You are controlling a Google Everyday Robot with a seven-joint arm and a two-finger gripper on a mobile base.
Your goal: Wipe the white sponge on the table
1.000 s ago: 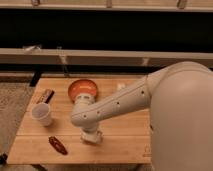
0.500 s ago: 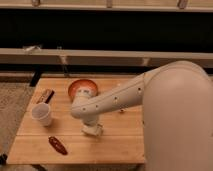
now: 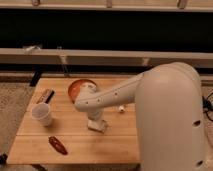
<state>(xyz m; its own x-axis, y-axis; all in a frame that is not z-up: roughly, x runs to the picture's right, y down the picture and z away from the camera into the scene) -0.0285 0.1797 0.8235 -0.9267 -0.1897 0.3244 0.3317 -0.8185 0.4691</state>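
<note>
The white sponge (image 3: 98, 125) lies on the light-brown wooden table (image 3: 75, 145), near its middle, as a small off-white block. My gripper (image 3: 95, 118) points down right over the sponge, at the end of the white arm (image 3: 120, 95) that reaches in from the right. The gripper touches or presses the sponge from above and hides part of it.
A white paper cup (image 3: 42, 114) stands at the left. A red-brown object (image 3: 57, 145) lies near the front left. An orange bowl (image 3: 77, 89) sits behind the arm. A dark flat object (image 3: 45, 95) lies at the back left. A small white item (image 3: 121, 108) sits right of the arm.
The gripper and sponge have moved back, away from the table's front edge and a little to the right, and the arm has drawn in with them.
</note>
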